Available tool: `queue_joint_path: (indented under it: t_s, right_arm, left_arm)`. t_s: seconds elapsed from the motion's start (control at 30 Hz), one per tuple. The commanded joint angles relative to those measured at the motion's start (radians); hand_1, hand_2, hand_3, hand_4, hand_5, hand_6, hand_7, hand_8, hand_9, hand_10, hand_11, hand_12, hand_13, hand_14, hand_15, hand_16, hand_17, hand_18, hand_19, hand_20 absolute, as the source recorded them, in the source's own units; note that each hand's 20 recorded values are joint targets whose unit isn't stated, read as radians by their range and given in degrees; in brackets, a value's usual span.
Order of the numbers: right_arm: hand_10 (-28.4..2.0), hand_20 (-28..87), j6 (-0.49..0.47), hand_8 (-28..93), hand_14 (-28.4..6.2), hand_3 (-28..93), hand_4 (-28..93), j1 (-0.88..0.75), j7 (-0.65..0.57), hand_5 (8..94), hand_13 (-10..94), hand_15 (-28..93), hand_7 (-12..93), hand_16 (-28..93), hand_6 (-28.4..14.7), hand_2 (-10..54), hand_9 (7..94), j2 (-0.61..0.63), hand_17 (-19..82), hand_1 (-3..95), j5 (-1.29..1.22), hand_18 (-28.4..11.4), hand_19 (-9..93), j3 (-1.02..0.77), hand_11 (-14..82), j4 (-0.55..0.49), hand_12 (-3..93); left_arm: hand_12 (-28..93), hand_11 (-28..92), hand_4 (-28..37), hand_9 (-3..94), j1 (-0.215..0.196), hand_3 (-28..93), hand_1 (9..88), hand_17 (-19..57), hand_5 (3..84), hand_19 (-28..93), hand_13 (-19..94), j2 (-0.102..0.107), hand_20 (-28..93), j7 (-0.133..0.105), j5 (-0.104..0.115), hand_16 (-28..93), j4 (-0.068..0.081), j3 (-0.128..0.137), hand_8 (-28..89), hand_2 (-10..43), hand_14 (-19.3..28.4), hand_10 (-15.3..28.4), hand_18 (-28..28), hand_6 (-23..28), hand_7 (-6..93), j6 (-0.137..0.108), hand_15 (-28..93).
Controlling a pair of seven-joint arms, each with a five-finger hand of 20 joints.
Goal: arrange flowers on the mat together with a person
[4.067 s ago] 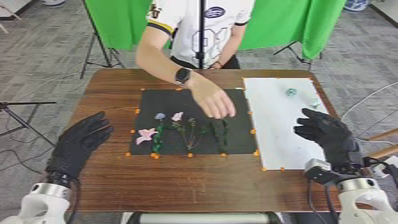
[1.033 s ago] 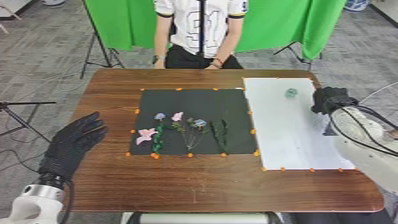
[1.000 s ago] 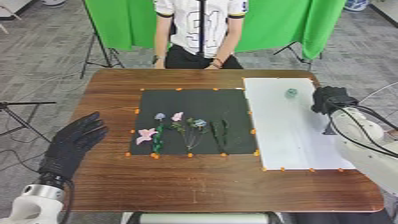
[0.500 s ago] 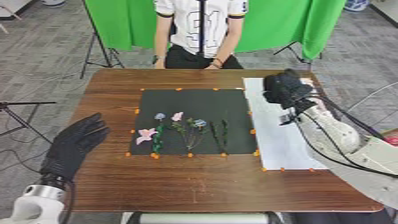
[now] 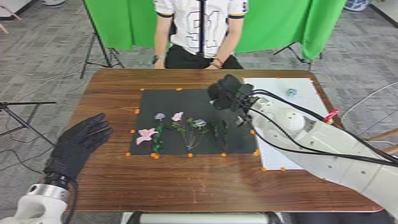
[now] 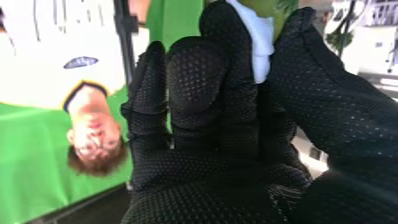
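Note:
Over the upper right of the black mat (image 5: pixel 182 102), my right hand (image 5: pixel 229 94) is held. In the right wrist view the same hand (image 6: pixel 204 155) pinches a pale blue-white piece (image 6: pixel 258 42) with green (image 6: pixel 269 6) beside it between thumb and fingers; the rest is hidden. On the mat lie a large pink flower (image 5: pixel 147 134), a small pink flower (image 5: pixel 178 116), bluish flowers (image 5: pixel 200 123) and green stems (image 5: pixel 220 131). A pale teal flower (image 5: pixel 291 92) rests on the white sheet (image 5: pixel 271 86). My left hand (image 5: pixel 80 142) is open by the table's left edge.
Orange markers (image 5: pixel 155 155) line the mat's border. My right arm crosses the white sheet and the table's right side. A small red object (image 5: pixel 331 115) shows beside that arm. Bare wood of the brown table (image 5: pixel 200 185) lies in front of the mat.
My right hand has gone from the white sheet's right edge leftward over the mat. A pale piece seen earlier at that edge is gone from there. The person's hand has withdrawn from the mat.

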State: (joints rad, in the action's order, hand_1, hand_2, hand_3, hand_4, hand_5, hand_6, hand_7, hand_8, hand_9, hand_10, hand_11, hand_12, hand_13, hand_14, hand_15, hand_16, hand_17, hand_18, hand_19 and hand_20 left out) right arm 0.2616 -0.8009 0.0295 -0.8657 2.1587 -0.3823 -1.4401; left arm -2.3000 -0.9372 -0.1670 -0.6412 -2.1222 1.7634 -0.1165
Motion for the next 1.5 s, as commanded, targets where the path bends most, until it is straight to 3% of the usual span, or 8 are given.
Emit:
queue_joint_path:
  t_s: [0.03, 0.3, 0.63, 0.93, 1.0, 1.17, 1.37, 1.5]
  right_arm:
    - [-4.0, 46, 0.012, -5, -3.2, 86, -26, -0.007, -0.026, 63.7, 68, 62, 59, 43, 4.4, -9.5, 80.5, -0.001, 28, 47.2, 0.007, -15.1, 69, 0.076, 24.7, 0.065, 53.6]
    - [-3.9, 46, 0.145, -4, -3.3, 86, -27, 0.013, -0.091, 63.0, 67, 63, 59, 43, 4.7, -9.5, 80.4, -0.019, 27, 46.9, 0.013, -15.3, 69, 0.145, 24.7, 0.099, 53.7]
    - [-5.5, 46, 0.074, -3, -5.2, 84, -28, -0.009, -0.085, 59.2, 63, 66, 57, 35, 4.0, -9.5, 75.5, -0.015, 24, 40.4, 0.015, -15.8, 68, 0.11, 23.9, 0.076, 53.3]
    - [-8.6, 46, 0.062, -3, -6.4, 84, -28, -0.038, -0.101, 58.5, 60, 68, 50, 30, 3.2, -9.1, 67.9, -0.007, 22, 31.5, 0.001, -16.5, 67, 0.056, 42.0, 0.035, 33.3]
    - [-9.3, 46, 0.072, -7, -7.1, 86, -28, -0.044, -0.109, 60.0, 59, 68, 44, 30, 3.3, -7.5, 67.1, -0.006, 22, 26.8, -0.01, -17.0, 66, 0.039, 42.7, 0.025, 31.0]
    - [-9.4, 46, 0.054, -19, -7.6, 88, -28, -0.069, -0.126, 59.9, 59, 67, 41, 29, 3.0, -5.9, 66.0, 0.008, 21, 23.6, -0.038, -17.7, 65, -0.024, 41.3, -0.023, 29.8]
    - [-10.1, 44, 0.035, -18, -8.4, 86, -27, -0.202, -0.133, 55.1, 58, 61, 35, 27, 1.7, -3.1, 62.0, 0.073, 21, 21.3, -0.135, -18.7, 64, -0.212, 35.9, -0.155, 27.1]
    - [-11.5, 42, -0.143, -17, -8.7, 88, -26, -0.527, -0.038, 49.1, 50, 53, 34, 23, 0.1, 0.7, 53.9, 0.117, 19, 23.2, -0.463, -18.7, 61, -0.65, 31.8, -0.345, 25.5]
  left_arm:
    - [13, 28, -20.4, 34.6, -0.005, 73, 27.7, -7.2, 40.3, 49, 28, -0.009, 10, 0.014, -0.002, -2, 0.011, -0.006, -9, 2.8, 16.4, 14.3, 20.9, 6.1, 17.7, 0.011, 38]
    - [13, 27, -20.4, 34.6, -0.002, 72, 27.7, -7.2, 40.3, 49, 28, -0.008, 10, 0.015, -0.002, -2, 0.011, -0.006, -9, 2.9, 16.4, 14.3, 20.9, 6.1, 17.7, 0.013, 38]
    - [13, 27, -20.3, 34.6, 0.004, 72, 27.6, -7.2, 40.3, 49, 28, -0.012, 10, 0.023, -0.005, -2, 0.014, -0.004, -9, 3.0, 16.4, 14.2, 20.9, 6.1, 17.7, 0.017, 38]
    - [13, 27, -20.2, 34.6, -0.001, 72, 27.5, -7.2, 40.3, 49, 28, -0.012, 10, 0.022, -0.004, -2, 0.012, 0.001, -9, 2.8, 16.4, 14.3, 20.9, 6.1, 17.6, 0.016, 38]
    - [13, 27, -20.2, 34.6, -0.002, 73, 27.5, -7.2, 40.3, 49, 28, -0.01, 10, 0.021, -0.004, -2, 0.012, 0.001, -9, 2.9, 16.4, 14.3, 21.0, 6.1, 17.6, 0.016, 38]
    - [13, 27, -20.3, 34.5, -0.007, 73, 27.5, -7.3, 40.3, 49, 28, -0.009, 10, 0.017, -0.002, -2, 0.01, 0.003, -9, 2.9, 16.4, 14.2, 21.0, 6.1, 17.7, 0.013, 38]
    - [13, 27, -20.3, 34.5, -0.012, 72, 27.6, -7.3, 40.3, 49, 28, -0.012, 10, 0.008, -0.002, -2, 0.006, 0.004, -9, 2.9, 16.4, 14.3, 21.0, 6.2, 17.6, 0.013, 38]
    - [13, 27, -20.3, 34.6, -0.019, 73, 27.5, -7.3, 40.4, 49, 28, -0.024, 10, -0.003, -0.003, -2, 0.0, 0.001, -9, 2.9, 16.4, 14.3, 21.0, 6.2, 17.6, 0.003, 38]
